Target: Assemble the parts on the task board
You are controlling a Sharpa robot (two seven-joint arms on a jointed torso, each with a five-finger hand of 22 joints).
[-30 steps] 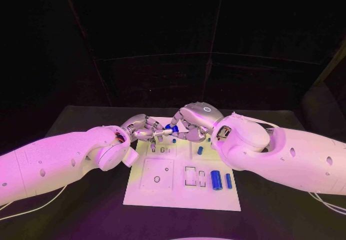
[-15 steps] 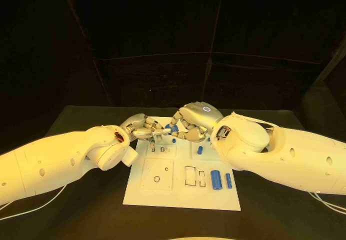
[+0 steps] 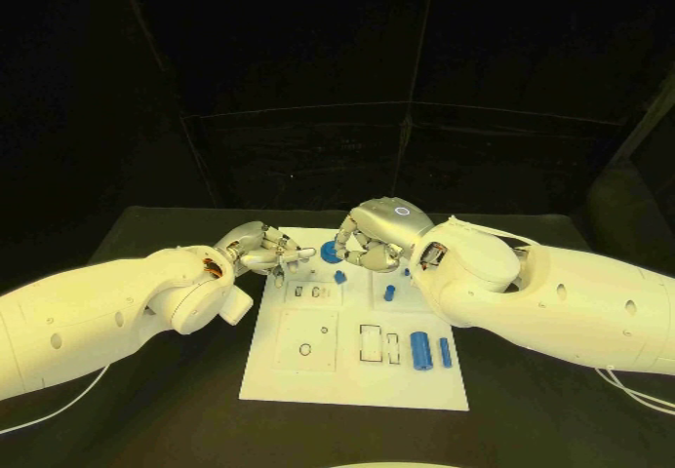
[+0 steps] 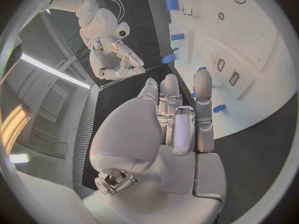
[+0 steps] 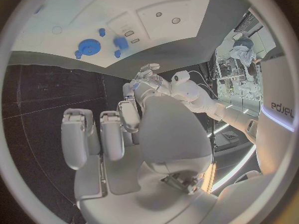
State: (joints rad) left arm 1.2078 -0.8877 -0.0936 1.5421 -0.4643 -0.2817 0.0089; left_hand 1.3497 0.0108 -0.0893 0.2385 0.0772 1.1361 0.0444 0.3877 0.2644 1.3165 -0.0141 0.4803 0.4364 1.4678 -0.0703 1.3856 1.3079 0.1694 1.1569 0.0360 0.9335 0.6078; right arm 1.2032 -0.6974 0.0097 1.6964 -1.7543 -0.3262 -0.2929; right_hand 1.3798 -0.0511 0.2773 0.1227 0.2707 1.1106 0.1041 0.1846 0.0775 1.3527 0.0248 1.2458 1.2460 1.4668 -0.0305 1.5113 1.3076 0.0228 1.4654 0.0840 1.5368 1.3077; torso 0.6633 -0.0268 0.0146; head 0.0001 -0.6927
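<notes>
Left hand: we are seeing the left hand [image 3: 261,248] hovering over the far-left corner of the task board [image 3: 317,375], at about 11 o'clock from the board's middle. In the left wrist view [image 4: 177,119] its fingers are lying loosely curled side by side with nothing between them.

Right hand: the right hand [image 3: 369,242] is hanging over the far edge of the board at about 12 o'clock, fingers bent downward. In the right wrist view [image 5: 118,134] the fingers are curving in around empty air; we are finding no part in it.

Between the hands: a blue gear-like part [image 3: 330,253] is lying on the board, in the gap between the two hands, touching neither as far as we can tell.

Far row: a small blue part [image 3: 339,277] is in the air over the board and another blue peg [image 3: 390,292] is standing on it just nearer than the hands, with two small slots [image 3: 307,291] to their left at 9 o'clock.

Near right: a thick blue cylinder [image 3: 420,350] and a thinner blue rod [image 3: 446,353] are lying side by side, lengthwise, at about 4 o'clock from the board's middle, beside a rectangular recess [image 3: 372,344].

Worktop: the black worktop [image 3: 169,409] is carrying the board squarely in its middle.
</notes>
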